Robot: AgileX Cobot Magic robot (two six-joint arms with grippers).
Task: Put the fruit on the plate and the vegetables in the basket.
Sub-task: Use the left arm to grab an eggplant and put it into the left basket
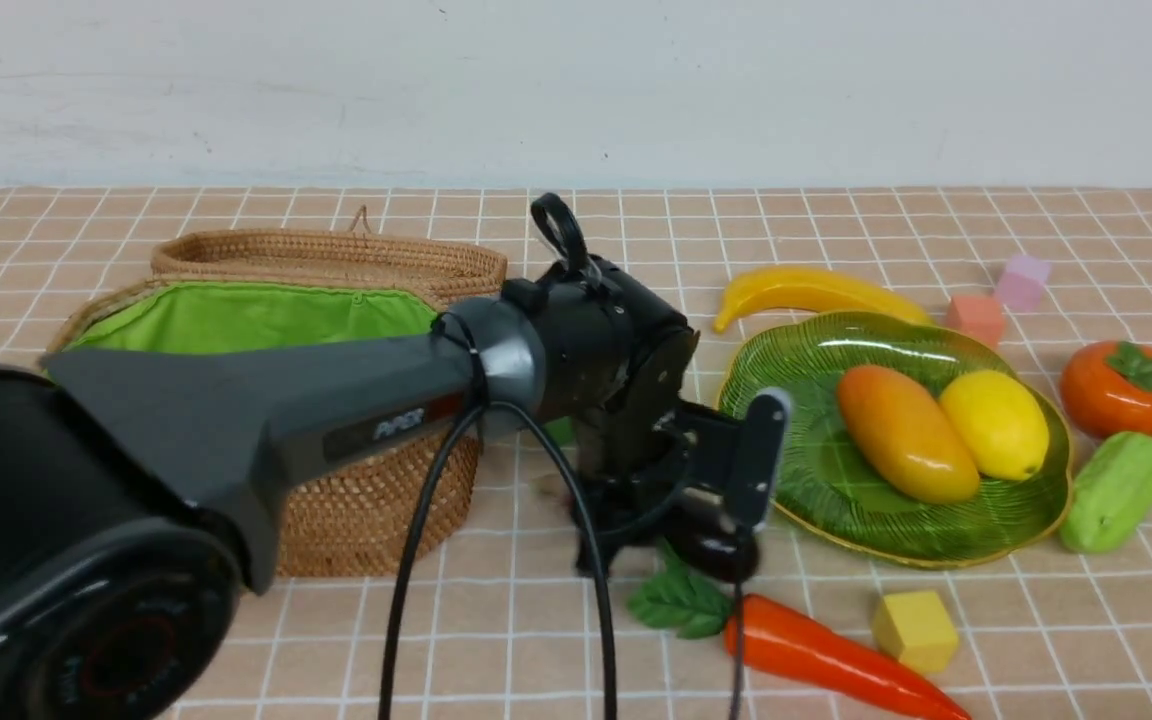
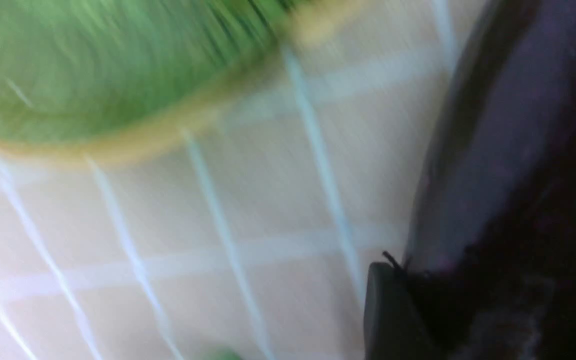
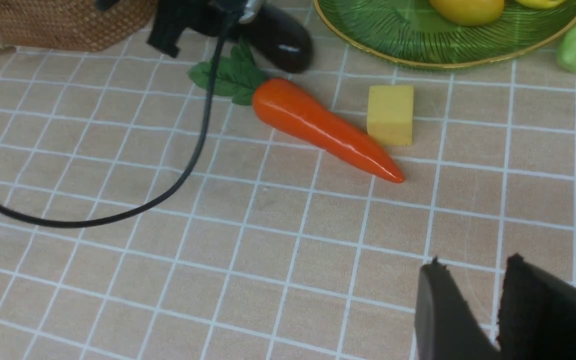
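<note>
Just off the plate's [image 1: 836, 500] near-left rim, the left claw [image 1: 721, 520] hangs directly over the dark purple eggplant [image 1: 721, 555]. The eggplant lies on the checked worktop [image 3: 268, 250] between the rim and the carrot's [image 1: 836, 655] green leaves. The claw hides most of it, so its long axis cannot be read with confidence. The blurred left wrist view shows it hard beside one finger, and the claw has closed on it.

On the plate, the mango [image 1: 906, 435] and lemon [image 1: 996, 425] rest side by side. The banana [image 1: 806, 290] lies just beyond the far rim and the persimmon [image 1: 1124, 388] off to the plate's right. The gourd [image 1: 1116, 490] sits just beside the right rim.

The right claw [image 3: 475, 270], its fingers narrowly parted and holding nothing, sits well back from the plate. The carrot's tip points roughly its way.

The left arm is plainly the nearer to the eggplant. The open basket [image 1: 376, 520] stands to the plate's left on that arm's side, so the coming move looks like a lift and a carry away from the plate.
</note>
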